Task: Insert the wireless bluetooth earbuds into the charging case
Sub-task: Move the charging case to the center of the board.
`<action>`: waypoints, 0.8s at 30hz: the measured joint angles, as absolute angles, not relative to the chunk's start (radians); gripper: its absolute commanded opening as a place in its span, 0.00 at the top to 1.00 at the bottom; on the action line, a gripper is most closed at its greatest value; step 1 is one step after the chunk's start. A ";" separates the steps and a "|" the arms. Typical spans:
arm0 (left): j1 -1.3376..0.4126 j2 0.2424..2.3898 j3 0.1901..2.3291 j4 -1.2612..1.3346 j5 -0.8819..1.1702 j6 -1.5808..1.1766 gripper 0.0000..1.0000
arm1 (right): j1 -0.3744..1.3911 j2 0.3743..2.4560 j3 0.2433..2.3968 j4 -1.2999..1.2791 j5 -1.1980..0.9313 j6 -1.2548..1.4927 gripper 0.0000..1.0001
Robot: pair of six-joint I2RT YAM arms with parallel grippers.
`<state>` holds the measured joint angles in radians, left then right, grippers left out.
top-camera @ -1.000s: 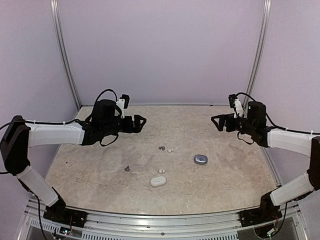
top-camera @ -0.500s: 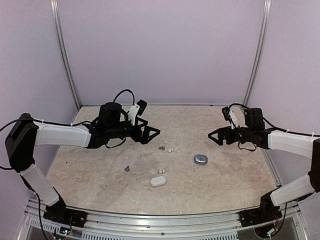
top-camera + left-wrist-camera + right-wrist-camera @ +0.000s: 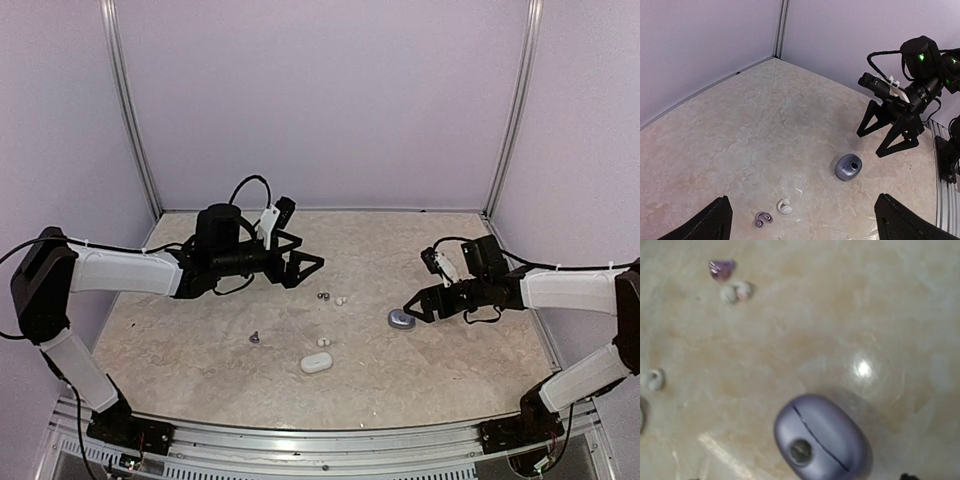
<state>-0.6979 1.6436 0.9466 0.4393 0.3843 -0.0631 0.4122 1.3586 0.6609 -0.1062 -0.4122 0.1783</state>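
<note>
A closed grey-purple charging case (image 3: pixel 401 319) lies right of centre; the right wrist view shows it close up (image 3: pixel 822 440) with its seam and a round button. My right gripper (image 3: pixel 415 308) is open, just above and beside it. A dark earbud (image 3: pixel 322 295) and a cream earbud (image 3: pixel 341 300) lie together mid-table. Another cream earbud (image 3: pixel 323 342) lies next to a white case (image 3: pixel 316 362). A second dark earbud (image 3: pixel 255 338) lies alone at the left. My left gripper (image 3: pixel 310 268) is open and empty above the table, behind the bud pair (image 3: pixel 784 206).
The marbled table (image 3: pixel 200 330) is walled by lilac panels on three sides, with metal posts in the back corners. The right arm (image 3: pixel 910 90) shows in the left wrist view beyond the grey-purple case (image 3: pixel 848 167).
My right gripper has come down and to the left, from the back right to just beside the grey-purple case. My left gripper has moved right and then slowed.
</note>
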 measured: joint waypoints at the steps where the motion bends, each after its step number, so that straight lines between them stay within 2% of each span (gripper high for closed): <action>1: -0.698 1.644 0.947 0.442 0.384 -0.064 0.01 | 0.414 1.365 0.658 -0.108 -0.407 0.181 0.16; 12: -0.698 1.659 0.932 0.459 0.377 -0.074 0.01 | 0.416 1.489 0.646 -0.062 -0.416 0.183 0.34; 24: -0.698 1.659 0.823 0.535 0.374 -0.065 0.01 | 0.478 1.636 0.660 0.075 -0.524 0.176 0.44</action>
